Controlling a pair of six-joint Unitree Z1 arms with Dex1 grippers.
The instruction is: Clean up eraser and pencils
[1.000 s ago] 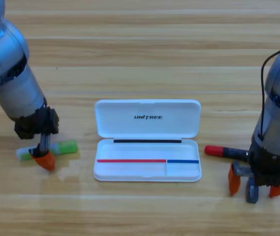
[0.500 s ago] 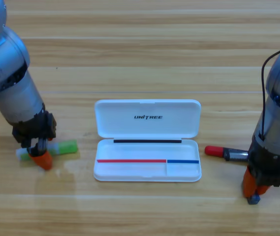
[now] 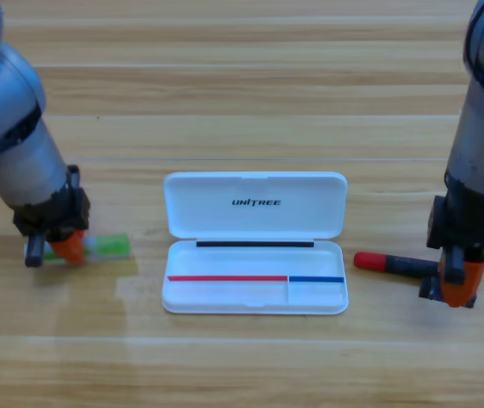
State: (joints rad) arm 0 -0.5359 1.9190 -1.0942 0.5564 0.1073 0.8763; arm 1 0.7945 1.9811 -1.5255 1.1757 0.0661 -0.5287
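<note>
High view | left claw grips green pencil | right claw at black pencil, grip unclear

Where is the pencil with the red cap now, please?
In the high view, the red-capped pencil lies flat on the table, right of the open white case. Its red cap points toward the case, and its far end is under the right gripper.

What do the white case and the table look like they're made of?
The white case looks like smooth moulded plastic with a slight sheen, rounded corners and a printed logo on its lid. The table looks like wood, going by its long grain lines and plank seams, though a laminate could look alike.
</note>
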